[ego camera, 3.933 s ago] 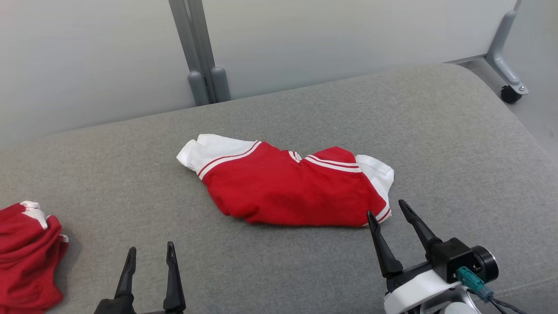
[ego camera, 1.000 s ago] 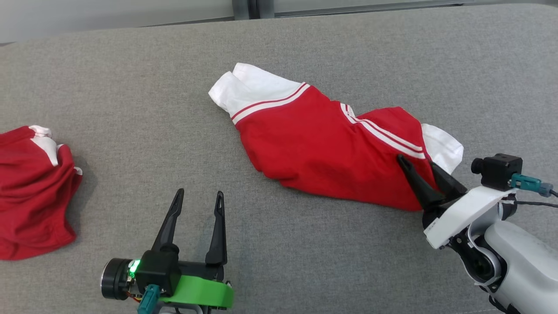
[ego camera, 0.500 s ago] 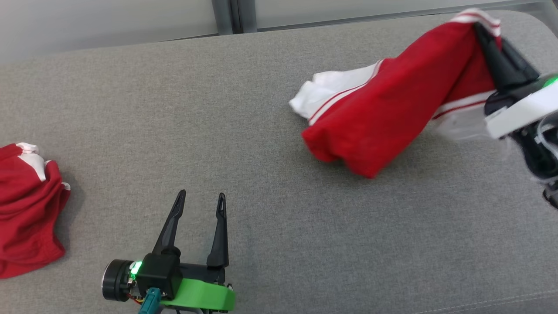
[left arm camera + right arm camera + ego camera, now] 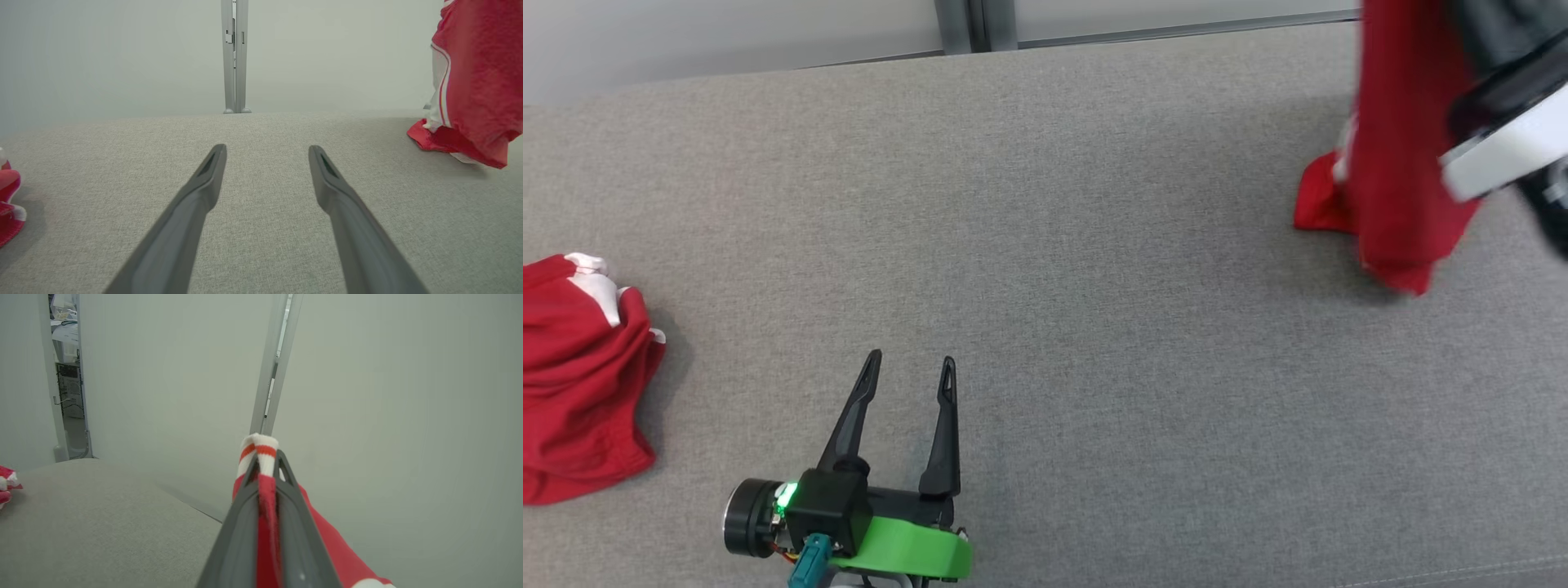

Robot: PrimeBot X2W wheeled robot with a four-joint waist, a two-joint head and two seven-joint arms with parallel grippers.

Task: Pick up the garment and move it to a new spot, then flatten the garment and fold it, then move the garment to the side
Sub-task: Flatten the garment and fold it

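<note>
Two red-and-white garments are showing. The task's garment (image 4: 1401, 163) is hanging from the right tool (image 4: 266, 459), which is clamping its striped white-and-red hem, and its lower end is trailing on the bench (image 4: 1094, 327) at the robot's right. The other garment (image 4: 580, 384) is lying crumpled at the left edge. Of the two tools, the left tool (image 4: 911, 359) is hovering low over the bench, spread wide and carrying nothing. Grey woven fabric is covering the bench; pale partition panels (image 4: 122, 61) and a grey post (image 4: 234, 57) are standing behind it.
</note>
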